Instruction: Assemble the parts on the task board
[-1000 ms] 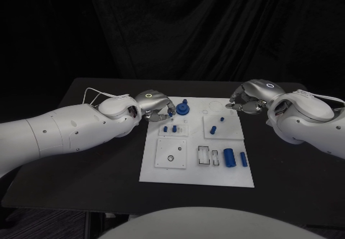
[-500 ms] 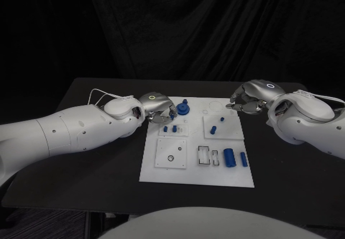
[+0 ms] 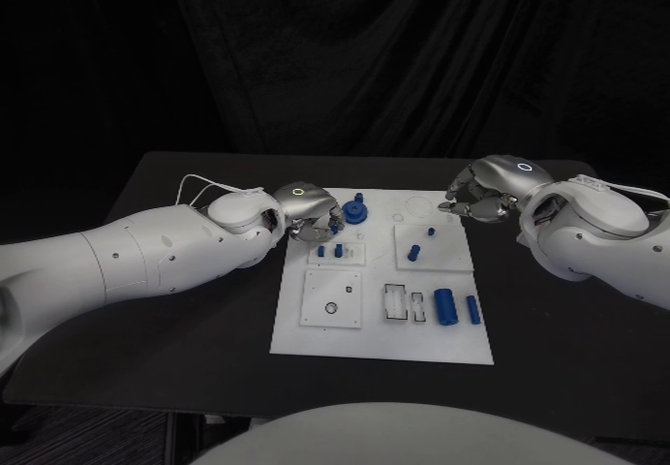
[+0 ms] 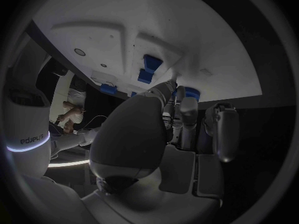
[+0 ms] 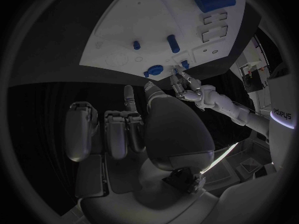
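**Both hands hovering at the far end of the board**

The black table (image 3: 182,320) is carrying the white task board (image 3: 384,344) in its middle. The left arm (image 3: 126,257) is reaching in over the table's left side, and the right arm (image 3: 600,237) is coming in over the right.

The left hand (image 3: 310,215) is sitting at the board's far left corner, its fingers (image 4: 187,107) pointing down beside each other toward the board and pinching a small blue part. Just beside it, the blue knob-shaped part (image 3: 354,210) is standing upright on the board. The right hand (image 3: 482,194) is hanging over the board's far right edge with its fingers (image 5: 115,129) loosely curled and nothing visible in them; it is not touching the board.

Nearer the robot, a large blue cylinder (image 3: 445,305) is lying next to a slimmer blue pin (image 3: 473,309). Two small blue pegs (image 3: 329,251) are standing in front of the left hand, and another blue peg (image 3: 413,254) is standing on the raised plate to their right.
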You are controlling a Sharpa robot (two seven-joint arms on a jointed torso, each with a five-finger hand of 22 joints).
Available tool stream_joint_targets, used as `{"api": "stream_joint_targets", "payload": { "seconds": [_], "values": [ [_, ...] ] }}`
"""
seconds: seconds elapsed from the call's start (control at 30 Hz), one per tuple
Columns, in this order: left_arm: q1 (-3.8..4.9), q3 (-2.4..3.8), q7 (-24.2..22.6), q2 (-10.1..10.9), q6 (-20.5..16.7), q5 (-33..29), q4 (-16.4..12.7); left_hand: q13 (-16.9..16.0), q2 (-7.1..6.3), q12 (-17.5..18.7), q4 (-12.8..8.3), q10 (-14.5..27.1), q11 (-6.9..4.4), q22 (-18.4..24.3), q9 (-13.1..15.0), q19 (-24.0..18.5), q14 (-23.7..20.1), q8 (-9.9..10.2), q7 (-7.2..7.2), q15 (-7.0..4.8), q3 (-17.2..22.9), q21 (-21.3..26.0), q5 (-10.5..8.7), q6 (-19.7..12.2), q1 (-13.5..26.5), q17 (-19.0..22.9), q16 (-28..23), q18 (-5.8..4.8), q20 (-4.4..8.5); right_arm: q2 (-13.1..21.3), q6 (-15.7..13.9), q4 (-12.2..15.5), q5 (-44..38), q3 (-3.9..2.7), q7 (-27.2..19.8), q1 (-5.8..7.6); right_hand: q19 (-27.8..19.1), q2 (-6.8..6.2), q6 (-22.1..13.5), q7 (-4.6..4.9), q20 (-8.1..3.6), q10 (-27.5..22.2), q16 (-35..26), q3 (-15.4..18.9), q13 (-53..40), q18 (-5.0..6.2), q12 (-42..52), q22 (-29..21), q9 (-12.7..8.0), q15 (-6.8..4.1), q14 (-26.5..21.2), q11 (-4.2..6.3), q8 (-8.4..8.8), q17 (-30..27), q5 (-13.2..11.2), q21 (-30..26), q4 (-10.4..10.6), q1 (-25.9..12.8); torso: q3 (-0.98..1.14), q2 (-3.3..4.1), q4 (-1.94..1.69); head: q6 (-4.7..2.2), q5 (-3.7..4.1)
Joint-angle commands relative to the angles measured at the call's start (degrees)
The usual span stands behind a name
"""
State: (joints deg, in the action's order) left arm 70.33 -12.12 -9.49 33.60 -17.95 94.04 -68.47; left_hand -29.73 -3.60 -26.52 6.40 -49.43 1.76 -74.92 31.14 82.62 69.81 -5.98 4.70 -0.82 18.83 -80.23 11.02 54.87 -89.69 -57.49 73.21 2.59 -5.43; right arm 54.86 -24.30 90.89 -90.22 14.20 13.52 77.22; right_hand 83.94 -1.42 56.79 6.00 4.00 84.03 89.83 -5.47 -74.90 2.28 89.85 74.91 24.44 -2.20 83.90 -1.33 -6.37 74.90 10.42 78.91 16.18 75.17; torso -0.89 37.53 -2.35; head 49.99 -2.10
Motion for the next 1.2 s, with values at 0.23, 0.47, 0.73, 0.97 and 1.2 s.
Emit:
{"api": "stream_joint_targets", "payload": {
  "seconds": [0.23, 0.47, 0.73, 0.97, 1.2],
  "values": [
    [-0.36, 0.05, 0.21, -0.50, 1.26, 0.04, 0.42, 0.09, 0.15, 0.40, -0.31, -0.13, 0.42, -11.59, -0.04, -0.31, -0.50, 0.25, 0.32, -0.09, 0.11, 0.43, -0.27, 0.23, 0.18, 0.28, -0.30, 0.05, -0.04, 0.14, -0.32, 0.19, -0.13, -0.04, 0.02, -0.12, 0.86, 0.12, 0.27, -0.03, 0.25, 5.97, 0.17, -0.08, -15.10, 0.42, 0.15, 11.53, -0.08, 0.18, 6.10, -0.38, 0.38, 15.10, 0.24, -0.36, -0.17, 0.59, -0.01, -0.03, -0.02, 0.01, 0.04],
    [-0.54, 0.05, 0.25, -0.60, 1.92, 0.04, 0.46, 0.18, 0.07, 0.51, -0.40, -0.11, 0.41, -11.53, -0.08, -0.45, -0.71, 0.30, 0.27, -0.07, 0.13, 0.61, -0.34, 0.23, 0.11, 0.57, -0.48, 0.09, -0.04, 0.16, -0.20, 0.24, -0.13, -0.04, 0.07, -0.12, 0.90, 0.12, 0.27, -0.03, 0.25, 5.97, 0.17, -0.08, -15.10, 0.40, 0.15, 11.56, -0.08, 0.18, 6.10, -0.38, 0.38, 15.10, 0.24, -0.29, -0.17, 0.60, 0.01, -0.01, -0.04, 0.01, 0.02],
    [-0.71, 0.05, 0.18, -0.71, 1.38, 0.04, 0.50, 0.33, 0.08, 0.70, -0.46, -0.04, 0.39, -11.50, -0.18, -0.55, -0.77, 0.45, 0.23, -0.07, 0.18, 0.74, -0.53, 0.08, 0.10, 0.62, -0.53, 0.12, -0.05, 0.06, -0.06, 0.17, -0.13, -0.04, 0.08, -0.13, 0.92, 0.14, 0.27, -0.02, 0.26, 5.97, 0.17, -0.09, -15.10, 0.38, 0.15, 11.58, -0.09, 0.19, 6.10, -0.38, 0.40, 15.10, 0.25, -0.23, -0.15, 0.63, 0.01, -0.05, 0.00, 0.01, -0.05],
    [-0.85, 0.05, 1.07, -0.69, 0.75, 0.04, 0.72, 3.00, -1.00, 4.68, 0.04, 3.23, 1.01, -11.31, -2.80, -1.04, -1.40, 2.54, -2.30, 0.04, 0.80, 1.44, -2.81, -6.29, 0.69, 1.76, -1.20, 0.25, -0.16, 0.02, 0.08, 0.12, -0.13, -0.04, 0.06, -0.13, 0.92, 0.14, 0.27, -0.02, 0.26, 5.97, 0.17, -0.09, -15.10, 0.38, 0.15, 11.58, -0.09, 0.19, 6.10, -0.38, 0.40, 15.10, 0.25, -0.23, -0.15, 0.63, 0.00, -0.05, -0.04, 0.01, -0.04],
    [-0.92, 0.05, 1.86, -0.13, -1.05, 0.04, 0.84, 4.00, -2.03, 6.21, 0.10, 5.49, 2.06, -11.15, -5.10, -1.43, -1.87, 2.51, -4.89, 0.74, 0.86, 2.08, -3.12, -10.91, 0.85, 2.37, -1.47, 0.37, -0.43, 0.11, 0.10, 0.11, -0.13, -0.04, 0.03, -0.13, 0.91, 0.13, 0.27, -0.02, 0.26, 5.97, 0.17, -0.09, -15.10, 0.39, 0.15, 11.57, -0.09, 0.20, 6.10, -0.38, 0.41, 15.10, 0.25, -0.25, -0.15, 0.64, -0.03, -0.05, -0.08, 0.01, -0.04]
  ]
}}
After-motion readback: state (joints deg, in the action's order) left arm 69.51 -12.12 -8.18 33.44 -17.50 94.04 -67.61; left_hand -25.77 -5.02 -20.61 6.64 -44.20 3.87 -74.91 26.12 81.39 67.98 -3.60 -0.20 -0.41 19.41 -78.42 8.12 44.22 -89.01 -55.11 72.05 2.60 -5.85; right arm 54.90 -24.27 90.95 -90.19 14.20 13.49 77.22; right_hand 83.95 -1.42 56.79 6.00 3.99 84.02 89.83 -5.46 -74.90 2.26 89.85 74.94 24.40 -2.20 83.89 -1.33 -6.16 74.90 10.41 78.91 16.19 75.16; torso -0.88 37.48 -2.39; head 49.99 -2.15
